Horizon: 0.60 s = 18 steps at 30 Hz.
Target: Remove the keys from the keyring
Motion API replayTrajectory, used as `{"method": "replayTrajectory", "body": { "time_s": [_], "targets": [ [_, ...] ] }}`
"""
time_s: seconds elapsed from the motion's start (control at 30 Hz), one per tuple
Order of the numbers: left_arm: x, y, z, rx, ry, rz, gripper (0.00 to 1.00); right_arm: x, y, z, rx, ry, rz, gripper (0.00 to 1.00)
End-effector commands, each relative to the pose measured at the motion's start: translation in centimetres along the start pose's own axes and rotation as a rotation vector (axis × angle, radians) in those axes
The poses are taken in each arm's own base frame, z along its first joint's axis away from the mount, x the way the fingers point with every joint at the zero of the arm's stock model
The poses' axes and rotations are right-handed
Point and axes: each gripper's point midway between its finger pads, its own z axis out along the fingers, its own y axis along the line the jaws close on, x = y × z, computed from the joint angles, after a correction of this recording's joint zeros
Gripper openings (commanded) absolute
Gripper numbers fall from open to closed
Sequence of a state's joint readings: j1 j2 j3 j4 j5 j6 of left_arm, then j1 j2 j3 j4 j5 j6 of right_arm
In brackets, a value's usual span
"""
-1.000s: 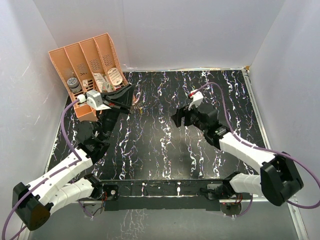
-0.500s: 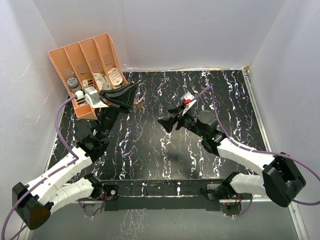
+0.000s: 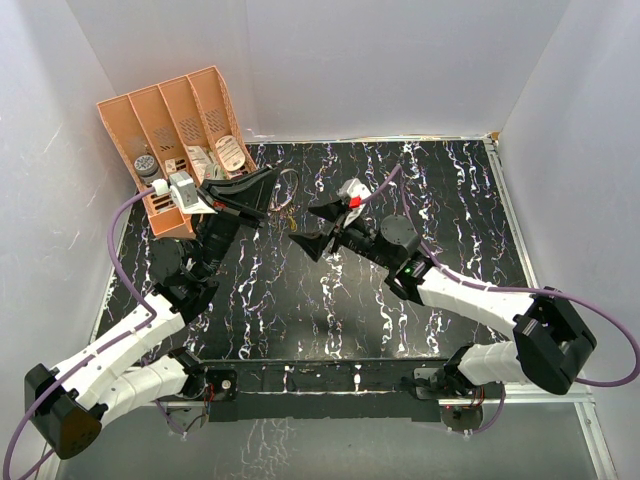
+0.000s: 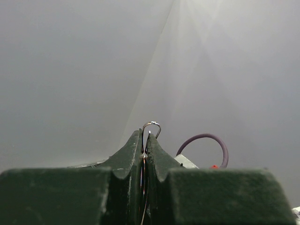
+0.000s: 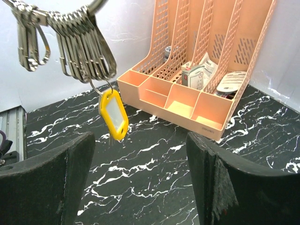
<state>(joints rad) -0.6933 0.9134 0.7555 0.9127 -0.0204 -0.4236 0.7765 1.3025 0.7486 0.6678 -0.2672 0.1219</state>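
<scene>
The yellow key (image 5: 113, 114) is hanging in the air under the keyring (image 5: 97, 4), well above the table (image 5: 154, 187), on a thin hook. It is looking small and light. I am judging its smooth plastic head to be slippery. It is free to swing, so a push is likely only turning it aside. I am thinking the best hold is across the flat head, on its two broad faces, and not on the wire.

Its long axis is running nearly up and down, with the lower end leaning a little to the right in the right wrist view. The broad face is turning toward that camera.

A bunch of silvery clips (image 5: 84, 47) is hanging on the same ring just beside it. I am judging this thin metal to be stiff but able to bend. I am not finding the black key.

The left gripper (image 3: 266, 195) is pinching the ring wire between closed fingers, near the orange organizer (image 3: 170, 120). The right gripper (image 3: 312, 228) is standing empty with its fingers wide apart, below and near the yellow key, not touching it.
</scene>
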Motion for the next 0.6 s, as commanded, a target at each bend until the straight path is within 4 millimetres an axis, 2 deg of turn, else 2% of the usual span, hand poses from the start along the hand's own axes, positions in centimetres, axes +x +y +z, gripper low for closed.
{"method": "replayTrajectory", "body": {
  "time_s": [0.0,0.3,0.57],
  "targets": [
    [-2.7,-1.5,0.5,0.050,-0.081,-0.023,0.00,-5.0,0.6,1.0,-0.008,-0.142,-0.069,0.77],
    [-2.1,-1.2,0.7,0.046,-0.079,-0.033,0.00,-4.5,0.8,2.2,0.033,-0.123,-0.079,0.73],
    [-2.0,-0.8,0.6,0.025,-0.079,-0.019,0.00,-3.6,0.6,3.0,0.089,-0.088,-0.098,0.57]
  ]
}}
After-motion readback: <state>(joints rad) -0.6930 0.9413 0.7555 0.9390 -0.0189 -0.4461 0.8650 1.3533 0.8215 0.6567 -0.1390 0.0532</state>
